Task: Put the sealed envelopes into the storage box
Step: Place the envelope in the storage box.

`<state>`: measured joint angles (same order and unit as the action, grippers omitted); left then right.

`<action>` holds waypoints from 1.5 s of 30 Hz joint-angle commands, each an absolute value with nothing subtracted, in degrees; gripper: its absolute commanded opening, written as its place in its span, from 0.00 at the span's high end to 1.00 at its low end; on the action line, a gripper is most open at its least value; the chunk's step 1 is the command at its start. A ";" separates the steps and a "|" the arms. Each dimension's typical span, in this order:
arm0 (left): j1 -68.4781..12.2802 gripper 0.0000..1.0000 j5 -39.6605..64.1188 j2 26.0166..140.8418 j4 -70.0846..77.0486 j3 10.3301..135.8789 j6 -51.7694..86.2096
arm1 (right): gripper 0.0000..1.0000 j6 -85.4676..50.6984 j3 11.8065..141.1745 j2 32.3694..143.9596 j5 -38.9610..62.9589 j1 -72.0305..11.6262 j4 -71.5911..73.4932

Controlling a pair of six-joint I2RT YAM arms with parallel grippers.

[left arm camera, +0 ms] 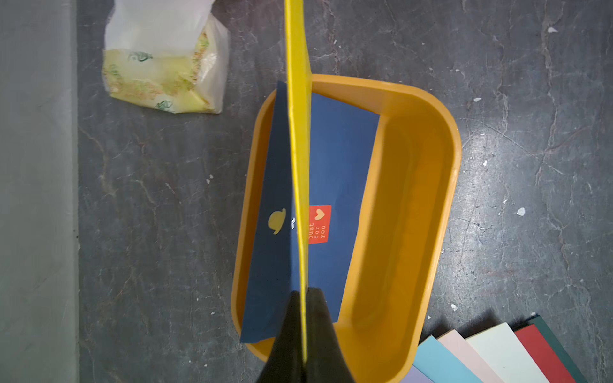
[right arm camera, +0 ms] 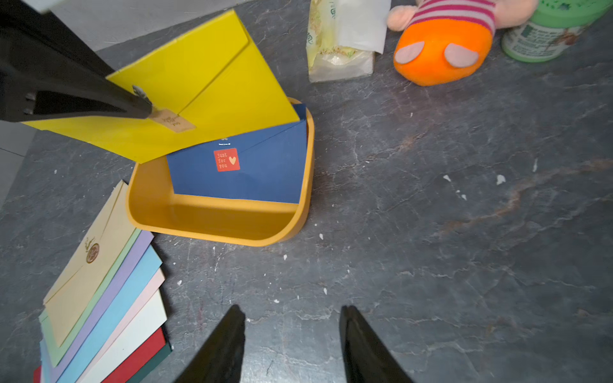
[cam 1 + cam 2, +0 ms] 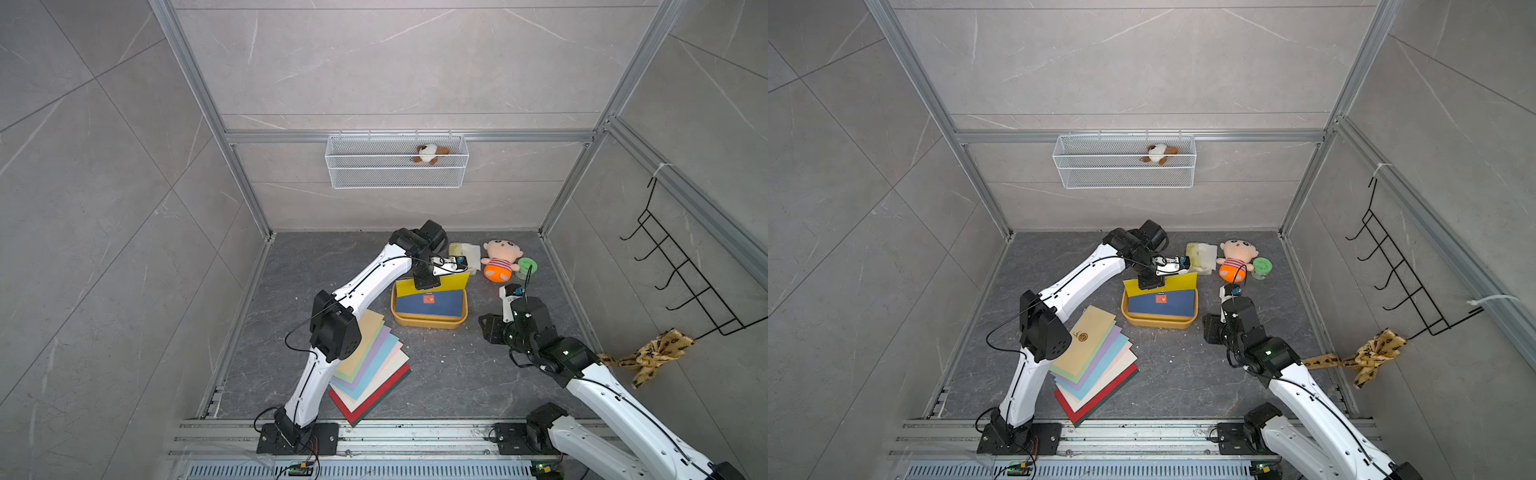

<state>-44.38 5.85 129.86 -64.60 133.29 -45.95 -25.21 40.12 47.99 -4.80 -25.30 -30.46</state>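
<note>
The main risk, as I judge it, is that the yellow envelope (image 2: pixel 199 86) lands badly when it is let go. It hangs on edge and tilted above the far side of the storage box (image 2: pixel 212 232). Released from there it could tip over the wall onto the tabletop (image 2: pixel 431 232) or end up propped across the rim. The navy envelope (image 2: pixel 258 179) already in the box leans against the far wall rather than lying flat. The yellow one could catch on its upper edge on the way down, buckle, or lever it out. The box looks like light plastic and may slide if the paper is pressed against it. The left hand (image 1: pixel 304 298) is clenched on the yellow envelope close to its small tan seal. The right hand (image 2: pixel 292 315) is released and empty, hovering over bare tabletop at the lower centre of its wrist view. The yellow envelope looks stiff, flat and bright, with its pointed flap closed; I cannot tell whether its lower edge touches anything. In both top views the box sits just right of centre. The remaining sealed envelopes (image 3: pixel 374 361) lie fanned to its lower left: tan on top, then pale green, lilac, light blue, pink, cream, red and dark green.
</note>
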 commanded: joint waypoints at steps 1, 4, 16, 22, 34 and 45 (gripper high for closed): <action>-45.04 1.00 5.91 130.66 -67.01 135.35 -50.37 | 0.50 -23.90 41.51 47.90 -6.78 -24.92 -33.29; -45.15 1.00 4.91 131.23 -67.37 134.63 -50.94 | 0.50 -24.26 41.31 47.99 -6.38 -24.83 -32.99; -45.09 1.00 3.80 130.16 -67.81 132.22 -51.38 | 0.51 -24.17 41.41 48.34 -5.61 -24.62 -33.12; -45.18 1.00 7.47 129.35 -65.17 131.14 -46.74 | 0.51 -24.26 41.00 48.60 -5.06 -24.46 -32.53; -45.09 1.00 11.23 129.90 -61.54 126.98 -41.43 | 0.51 -24.52 40.20 48.17 -4.09 -24.35 -32.27; -45.15 0.55 5.96 127.03 -55.26 125.04 -40.61 | 0.50 -24.61 39.79 48.69 -3.52 -24.17 -31.81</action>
